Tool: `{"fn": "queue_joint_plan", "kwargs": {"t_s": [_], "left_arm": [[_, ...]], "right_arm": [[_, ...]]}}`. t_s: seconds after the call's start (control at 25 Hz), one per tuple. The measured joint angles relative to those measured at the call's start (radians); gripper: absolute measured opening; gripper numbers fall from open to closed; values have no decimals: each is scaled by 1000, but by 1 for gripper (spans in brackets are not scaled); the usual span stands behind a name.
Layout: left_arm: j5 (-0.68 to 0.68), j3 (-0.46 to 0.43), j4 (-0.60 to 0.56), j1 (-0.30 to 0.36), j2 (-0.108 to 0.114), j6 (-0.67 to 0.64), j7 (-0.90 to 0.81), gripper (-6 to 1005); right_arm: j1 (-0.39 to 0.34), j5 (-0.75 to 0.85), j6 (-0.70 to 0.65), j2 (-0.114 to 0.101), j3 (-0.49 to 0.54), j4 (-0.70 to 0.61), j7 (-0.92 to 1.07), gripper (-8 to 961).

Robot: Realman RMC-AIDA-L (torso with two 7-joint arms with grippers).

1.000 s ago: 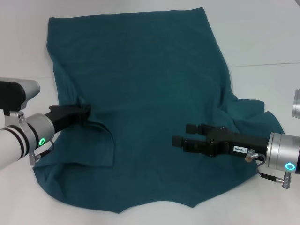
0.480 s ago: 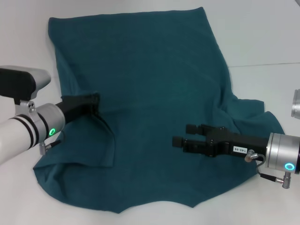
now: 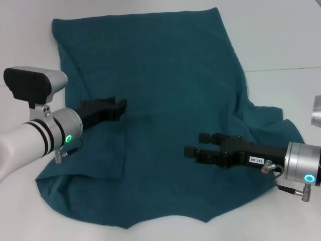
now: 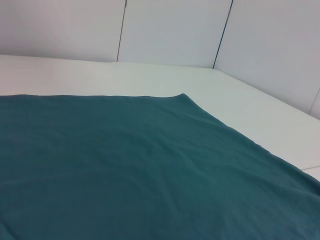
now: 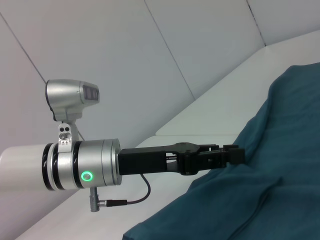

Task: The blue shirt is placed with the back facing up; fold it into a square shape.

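The blue shirt (image 3: 160, 65) lies spread on the white table, plain side up. It also fills the lower part of the left wrist view (image 4: 125, 160). Its left side is folded inward into a flap (image 3: 98, 155) with a straight edge. My left gripper (image 3: 122, 106) hovers over the shirt's left-middle. Its fingers are nearly closed and no cloth hangs from them. It shows again in the right wrist view (image 5: 239, 154), just above the fabric (image 5: 280, 165). My right gripper (image 3: 193, 143) is open over the shirt's right-middle, with nothing between its fingers. The right sleeve (image 3: 273, 123) lies bunched behind it.
The white table (image 3: 281, 35) surrounds the shirt, with a seam line (image 3: 286, 69) at the right. A silver robot part (image 3: 317, 111) shows at the right edge. White wall panels (image 4: 170, 30) stand behind the table.
My left gripper moved right and up across the shirt from its left edge. The cloth it was pulling now lies flat and slack. The right arm has not moved.
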State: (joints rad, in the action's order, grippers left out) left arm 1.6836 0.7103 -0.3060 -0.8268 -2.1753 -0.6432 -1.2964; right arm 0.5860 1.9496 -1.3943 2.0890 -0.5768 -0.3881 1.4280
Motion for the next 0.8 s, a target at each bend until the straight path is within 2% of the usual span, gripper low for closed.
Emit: {"fn": "queue_joint_plan", "kwargs": {"t_s": [0.12, 0.36, 0.44, 0.48, 0.68, 0.8], "left_arm": [[0, 0, 0, -1, 0, -1, 0, 174], [0, -2, -12, 12, 0, -1, -4, 397], [0, -6, -36, 37, 3, -15, -13, 612], [0, -6, -53, 53, 4, -30, -25, 643], [-6, -12, -196, 186, 7, -254, -96, 798], [-15, -15, -271, 256, 8, -413, -109, 798]], "right_arm": [[0, 0, 0, 0, 0, 0, 0, 915], [1, 0, 0, 0, 3, -1, -1, 915], [1, 0, 0, 0, 8, -4, -1, 914], [0, -2, 0, 0, 9, -6, -1, 914], [-5, -12, 0, -8, 11, -10, 16, 914], [-10, -15, 1, -18, 11, -13, 32, 914]]}}
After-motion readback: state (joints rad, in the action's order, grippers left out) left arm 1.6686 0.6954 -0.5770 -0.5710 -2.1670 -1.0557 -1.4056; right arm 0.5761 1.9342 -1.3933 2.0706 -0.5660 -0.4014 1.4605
